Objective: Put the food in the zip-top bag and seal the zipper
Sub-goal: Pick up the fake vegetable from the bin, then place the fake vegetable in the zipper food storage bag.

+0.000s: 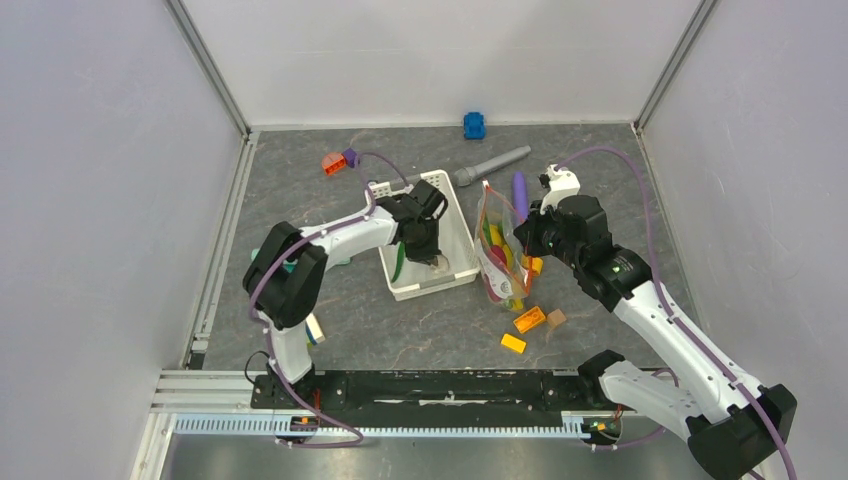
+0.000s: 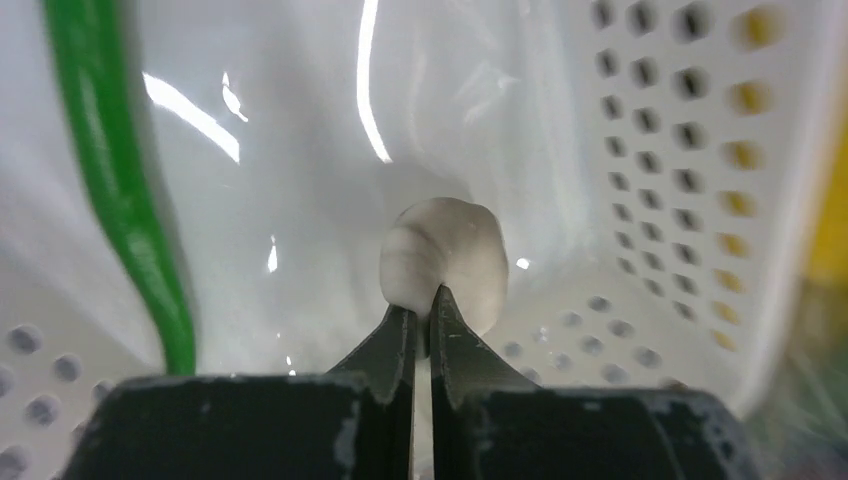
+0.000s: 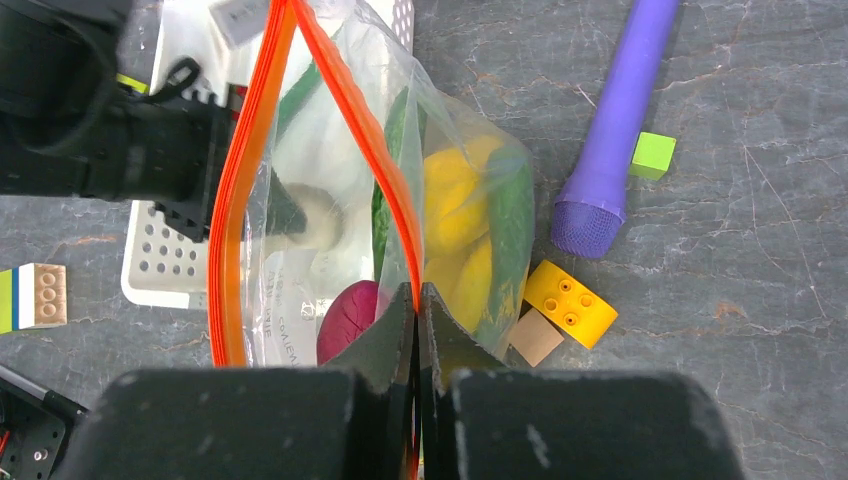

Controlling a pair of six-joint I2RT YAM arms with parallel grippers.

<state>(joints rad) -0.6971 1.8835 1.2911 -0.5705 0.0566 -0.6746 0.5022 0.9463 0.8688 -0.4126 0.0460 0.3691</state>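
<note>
White slotted basket [image 1: 430, 288], purple cylinder [image 3: 620, 115] beside green cube [image 3: 652, 155], yellow block [image 3: 570, 303], blue toy [image 1: 474, 125] by back wall

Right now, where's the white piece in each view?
Top: white piece in the left gripper, in the basket's near right corner.
Left wrist: centre, pinched in the gripper.
Right wrist: left of centre, seen through the bag.
Shared landmark: the basket.
</note>
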